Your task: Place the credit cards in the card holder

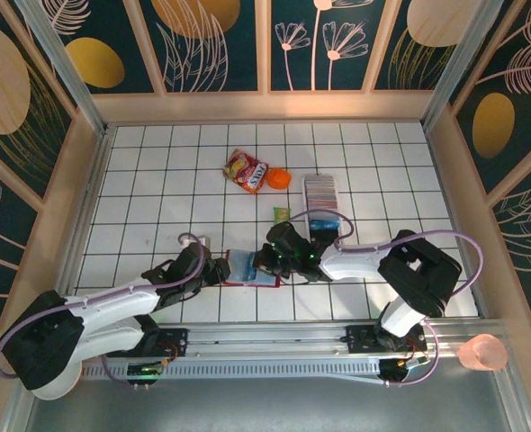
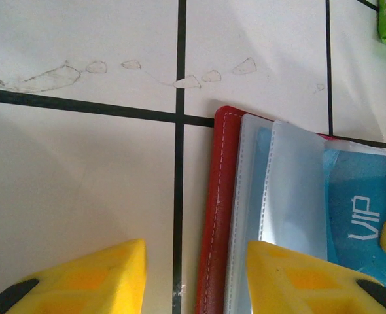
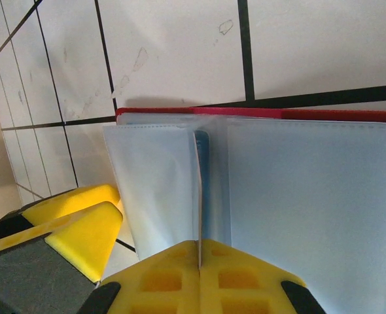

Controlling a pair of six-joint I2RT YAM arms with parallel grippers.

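Clearly the delicate thing is the credit card (image 3: 197,190) pinched edge-on at the mouth of the card holder (image 3: 180,112), between two of its clear sleeves (image 3: 154,183). The sleeves are soft and stand loosely apart. As I judge it, the card's leading corner could catch on a stitched edge, slip behind a sleeve rather than into a pocket, or buckle the plastic if pushed at a slant. The holder is light and lies open on the tiled table (image 2: 82,163), so a push could also slide it bodily instead of seating the card.

The right gripper (image 3: 199,248) is clenched on the card's near edge, its yellow fingers pressed together with only the thin card between them. The card runs straight out from the fingertips into the sleeves.

The left gripper (image 2: 194,255) is partly open and straddles the holder's red stitched border, one finger over bare tile and the other over the pockets. Whether it presses down I cannot tell. The blue VIP card (image 2: 366,209) beyond that finger is the one the right gripper holds.

From above, the holder lies between the two grippers. Other credit cards (image 1: 321,191) wait in a white tray (image 1: 305,193) farther back.
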